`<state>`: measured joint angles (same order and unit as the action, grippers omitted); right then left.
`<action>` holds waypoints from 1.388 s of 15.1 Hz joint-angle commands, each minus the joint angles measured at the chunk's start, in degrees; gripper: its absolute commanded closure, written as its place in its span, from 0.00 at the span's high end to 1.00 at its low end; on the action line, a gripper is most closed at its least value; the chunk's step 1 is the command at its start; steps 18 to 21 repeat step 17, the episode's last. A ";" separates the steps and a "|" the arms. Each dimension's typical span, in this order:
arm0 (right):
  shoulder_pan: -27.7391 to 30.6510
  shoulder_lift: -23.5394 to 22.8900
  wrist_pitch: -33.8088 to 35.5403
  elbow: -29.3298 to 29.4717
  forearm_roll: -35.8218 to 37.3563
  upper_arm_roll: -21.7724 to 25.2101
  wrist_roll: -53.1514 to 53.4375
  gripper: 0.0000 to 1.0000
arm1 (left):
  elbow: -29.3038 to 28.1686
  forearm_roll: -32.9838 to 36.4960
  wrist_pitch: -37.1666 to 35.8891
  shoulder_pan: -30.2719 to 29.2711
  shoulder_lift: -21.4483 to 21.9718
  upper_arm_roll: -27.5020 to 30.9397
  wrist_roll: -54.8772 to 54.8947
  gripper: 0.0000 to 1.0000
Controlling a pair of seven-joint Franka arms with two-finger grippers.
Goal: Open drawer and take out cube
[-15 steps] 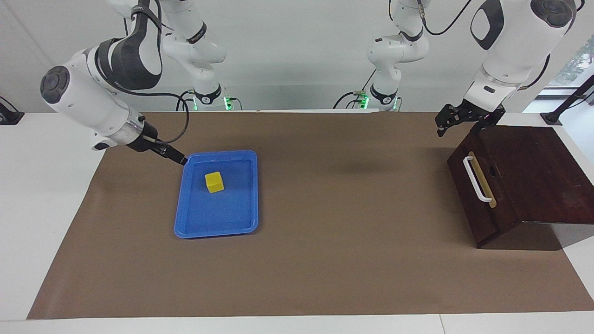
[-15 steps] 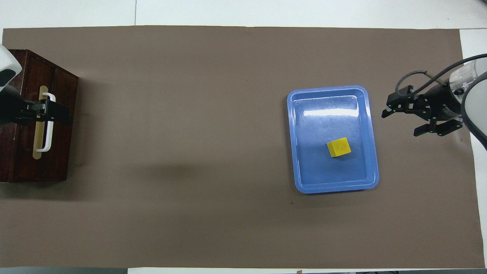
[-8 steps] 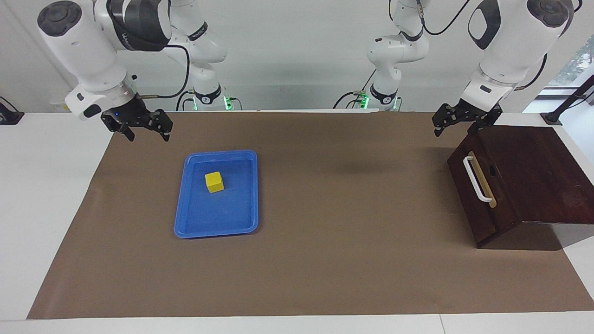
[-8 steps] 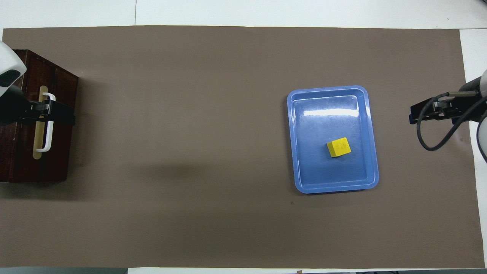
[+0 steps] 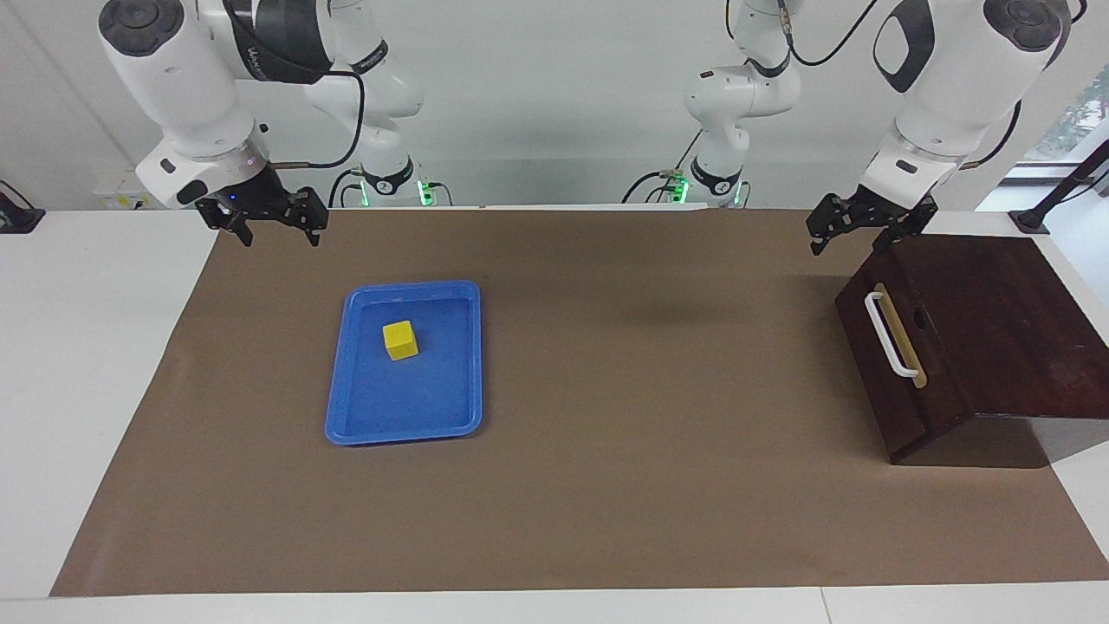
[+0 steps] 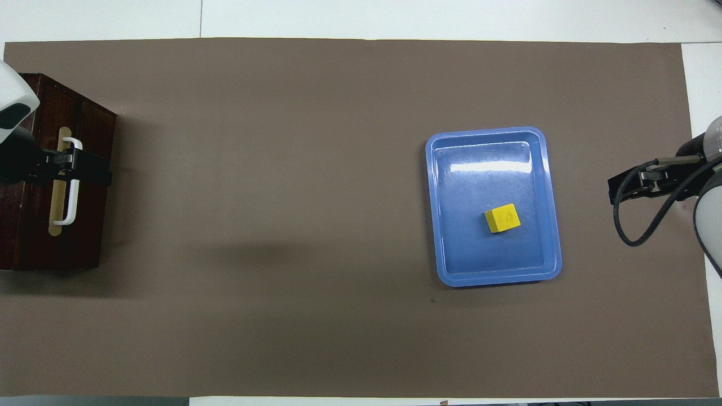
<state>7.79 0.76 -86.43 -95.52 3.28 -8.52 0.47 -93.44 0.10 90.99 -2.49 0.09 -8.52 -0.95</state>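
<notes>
The dark brown drawer stands shut at the left arm's end of the table, its white bar handle facing the middle; it also shows in the overhead view. The yellow cube lies in a blue tray, toward the tray's end nearer the robots; it also shows in the overhead view. My left gripper hangs open and empty in the air above the drawer's front, over the handle in the overhead view. My right gripper hangs open and empty over the mat, beside the tray.
A brown mat covers most of the white table. The drawer's cabinet sits at the mat's edge at the left arm's end. The right gripper also shows in the overhead view, with a looped cable.
My right gripper has lifted away from the tray's corner, swung to point down and drawn back toward its base. My left gripper has barely moved. Cube, tray and drawer have not moved.
</notes>
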 commanded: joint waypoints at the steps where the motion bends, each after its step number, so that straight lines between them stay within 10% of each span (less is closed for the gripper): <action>1: 1.08 1.27 1.60 -0.99 -1.42 -0.18 1.54 1.00 | -2.19 -0.89 -0.63 0.38 1.85 0.35 0.78 1.00; 21: 1.61 1.35 2.67 1.13 -2.14 0.09 2.51 1.00 | -1.93 -0.89 0.07 0.30 1.76 0.26 0.86 1.00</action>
